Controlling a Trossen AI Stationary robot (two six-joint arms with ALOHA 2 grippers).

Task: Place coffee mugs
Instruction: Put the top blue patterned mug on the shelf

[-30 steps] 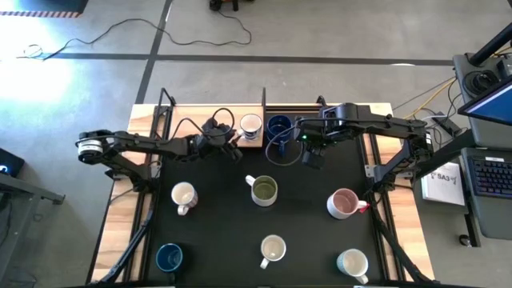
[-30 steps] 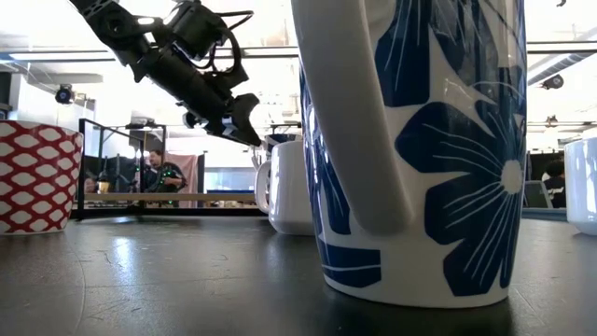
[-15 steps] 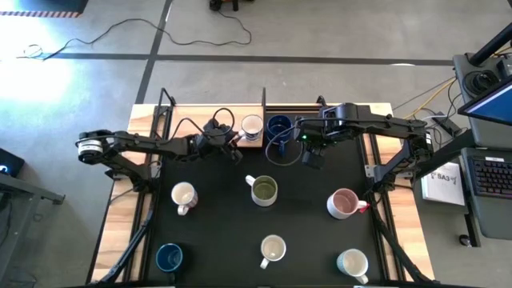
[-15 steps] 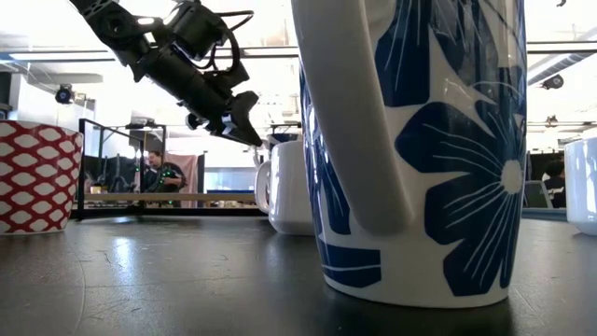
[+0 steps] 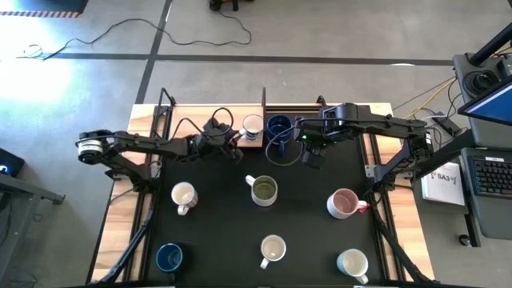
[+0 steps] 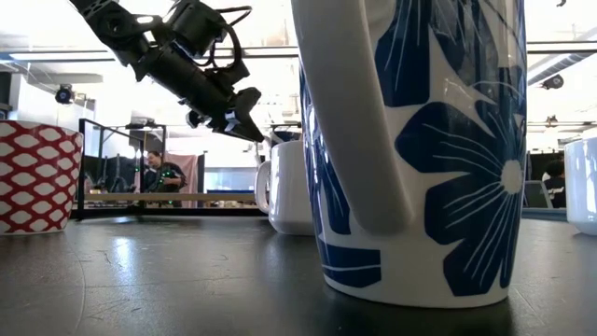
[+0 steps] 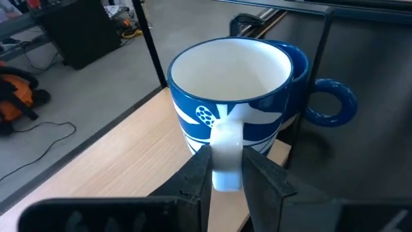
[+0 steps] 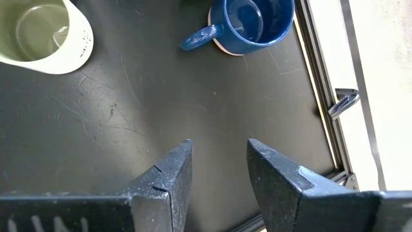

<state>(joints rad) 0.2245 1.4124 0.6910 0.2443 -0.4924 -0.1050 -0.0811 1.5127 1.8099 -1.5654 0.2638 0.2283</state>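
- Black matte surface (image 5: 304, 216) on a pale wood bench, grey concrete floor around it, cables trailing.
- left gripper (image 7: 225, 169) at the far edge, fingers (image 7: 196, 177) pinching the white handle of the blue-and-white printed mug (image 7: 228, 90); glossy ceramic, white inside, over the wood strip.
- dark blue mug (image 5: 278, 126) just beside it, round loop handle; the left wrist view shows it partly hidden behind the printed mug.
- right gripper (image 8: 215, 171) hovers over bare scratched surface near the dark blue mug, fingers spread, holding nothing.
- High view: olive-inside mug (image 5: 263, 190) mid-surface, cream mug (image 5: 183, 195) on the left, pink mug (image 5: 343, 203) on the right; near row holds a second dark blue mug (image 5: 169, 257), a cream one (image 5: 273, 249) and a white one (image 5: 352, 262).
- Low view only: flower print on the close mug (image 6: 420, 140), red lattice-pattern mug (image 6: 35, 175), a person in the room behind.
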